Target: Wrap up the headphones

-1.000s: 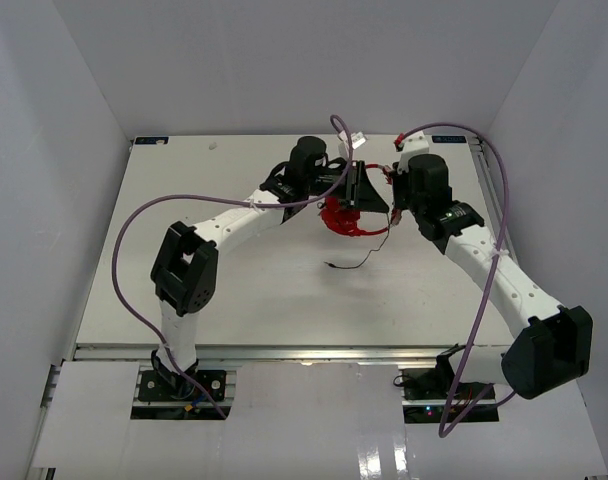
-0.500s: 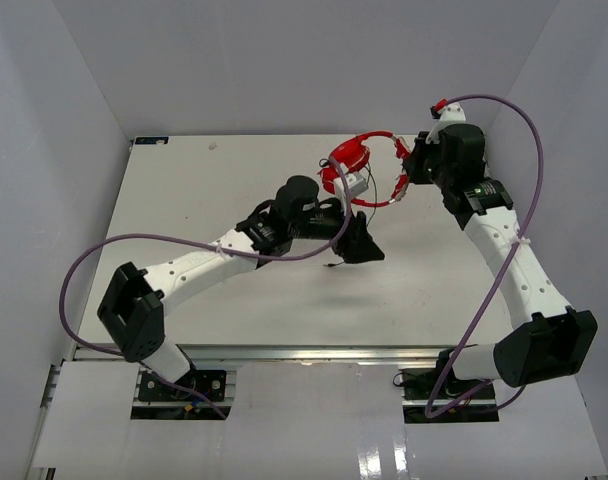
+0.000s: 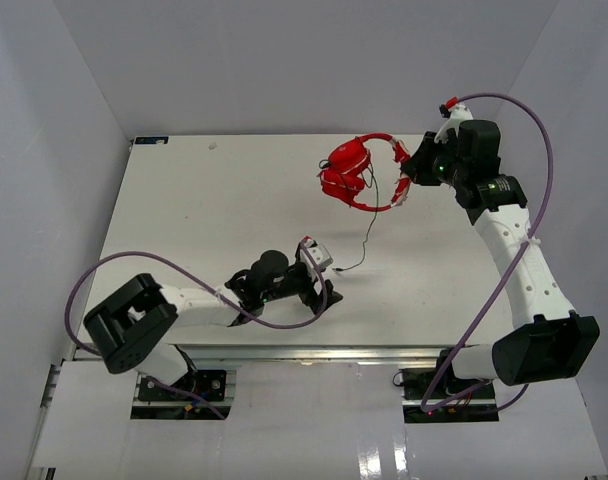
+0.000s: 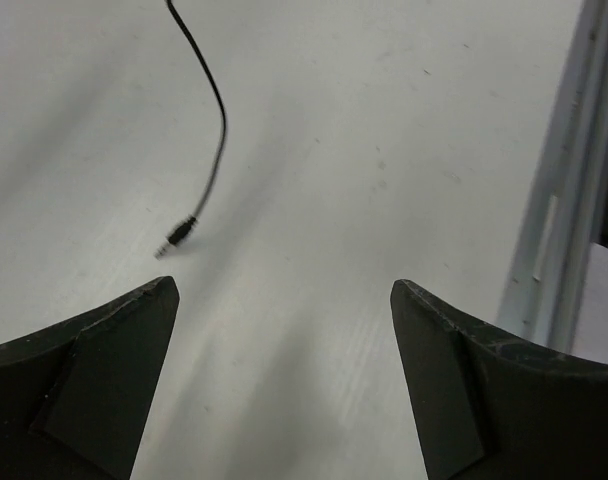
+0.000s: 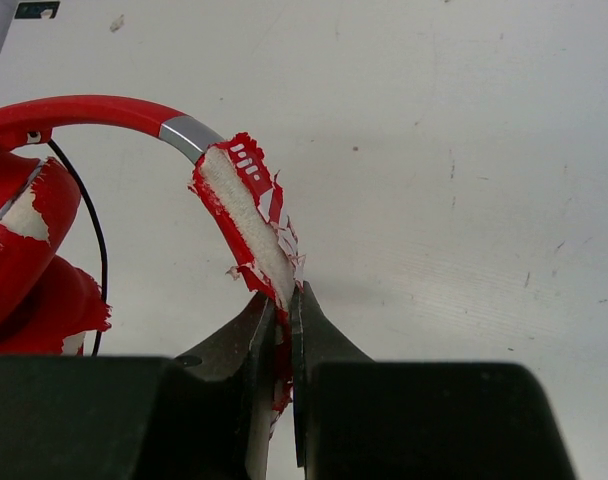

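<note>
The red headphones (image 3: 356, 172) hang in the air over the far right of the table, ear cups to the left. My right gripper (image 3: 407, 172) is shut on the headband's torn, foam-showing padding (image 5: 246, 215); one ear cup (image 5: 24, 255) shows at the left of the right wrist view. The thin black cord (image 3: 367, 232) drops from the cups to the table, and its plug (image 4: 180, 235) lies loose on the surface. My left gripper (image 3: 320, 290) is low near the table's front edge, just short of the plug, open (image 4: 284, 285) with only bare table between its fingers.
The white table (image 3: 204, 220) is walled on three sides. A metal rail (image 4: 559, 230) runs along its near edge, close to my left gripper. Purple cables (image 3: 532, 150) loop off both arms.
My left gripper has let go, opened wide and drawn back from the headphones to the table's front. The right gripper has carried the headphones up.
</note>
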Controlling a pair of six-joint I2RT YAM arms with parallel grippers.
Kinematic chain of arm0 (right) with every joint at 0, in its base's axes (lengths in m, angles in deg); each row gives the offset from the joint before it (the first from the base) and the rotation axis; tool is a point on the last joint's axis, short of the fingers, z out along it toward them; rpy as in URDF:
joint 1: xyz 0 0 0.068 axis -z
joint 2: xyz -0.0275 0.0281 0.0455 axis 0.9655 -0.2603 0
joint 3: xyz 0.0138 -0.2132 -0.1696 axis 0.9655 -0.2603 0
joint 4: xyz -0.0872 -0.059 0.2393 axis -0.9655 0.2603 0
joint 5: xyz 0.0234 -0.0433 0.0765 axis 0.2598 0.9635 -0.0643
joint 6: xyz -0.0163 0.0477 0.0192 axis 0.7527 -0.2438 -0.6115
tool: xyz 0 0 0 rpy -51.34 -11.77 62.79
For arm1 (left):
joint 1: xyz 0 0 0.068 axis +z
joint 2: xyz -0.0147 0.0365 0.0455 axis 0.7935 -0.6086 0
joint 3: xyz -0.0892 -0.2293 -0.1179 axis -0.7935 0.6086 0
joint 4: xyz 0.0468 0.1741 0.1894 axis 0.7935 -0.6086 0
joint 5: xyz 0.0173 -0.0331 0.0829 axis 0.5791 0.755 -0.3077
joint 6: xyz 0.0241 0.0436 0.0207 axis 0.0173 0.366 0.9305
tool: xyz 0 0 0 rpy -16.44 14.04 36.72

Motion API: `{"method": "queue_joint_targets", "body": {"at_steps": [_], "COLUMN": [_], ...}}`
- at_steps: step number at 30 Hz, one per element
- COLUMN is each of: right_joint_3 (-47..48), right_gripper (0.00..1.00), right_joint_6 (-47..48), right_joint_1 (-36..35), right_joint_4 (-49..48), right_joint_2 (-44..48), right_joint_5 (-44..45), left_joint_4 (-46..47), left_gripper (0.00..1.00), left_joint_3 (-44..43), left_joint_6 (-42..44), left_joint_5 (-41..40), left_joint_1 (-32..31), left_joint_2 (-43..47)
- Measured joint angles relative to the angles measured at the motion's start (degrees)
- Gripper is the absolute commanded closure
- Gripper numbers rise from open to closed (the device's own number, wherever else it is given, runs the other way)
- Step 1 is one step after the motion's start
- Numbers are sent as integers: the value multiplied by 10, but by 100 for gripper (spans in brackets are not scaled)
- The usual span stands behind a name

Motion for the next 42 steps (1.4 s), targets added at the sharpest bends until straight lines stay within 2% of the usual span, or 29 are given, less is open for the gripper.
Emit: {"method": "queue_joint_targets", "body": {"at_steps": [5, 7, 9, 12, 13, 14, 16, 19, 21, 27, 32, 37, 42], "right_joint_3": [3, 3, 4, 5, 6, 8, 9, 9, 9, 12, 11, 5, -14], "right_gripper": [92, 92, 92, 92, 92, 92, 92, 92, 92, 92, 92, 92, 92], "right_joint_6": [-12, -13, -14, -14, -14, -14, -14, -16, -16, -10, 17, 47, 97], "right_joint_1": [0, 2, 5, 10, 11, 12, 15, 18, 24, 62, 109, 140, 139], "right_joint_4": [16, 17, 18, 19, 20, 21, 22, 25, 30, 31, 28, 8, 2], "right_joint_2": [6, 10, 14, 19, 20, 20, 20, 20, 20, 21, 23, 31, 56], "right_joint_5": [-36, -47, -58, -70, -73, -77, -83, -90, -98, -162, -257, -353, -435], "left_joint_4": [122, 145, 163, 172, 172, 172, 174, 181, 185, 190, 183, 159, 95], "left_gripper": [4, 6, 12, 32, 43, 49, 70, 90, 98, 100, 100, 100, 100], "left_joint_3": [-96, -120, -158, -199, -207, -213, -214, -214, -213, -149, -89, -91, -138], "left_joint_6": [43, 49, 52, 54, 54, 52, 46, 40, 38, 39, 43, 50, 66], "left_joint_5": [-56, -64, -66, -68, -68, -67, -62, -50, -46, -27, 10, 47, 87], "left_joint_1": [0, 1, 0, 0, 0, 0, 0, 0, 0, 8, 46, 98, 146], "left_joint_2": [-155, -190, -232, -275, -284, -290, -293, -293, -293, -273, -240, -216, -215]}}
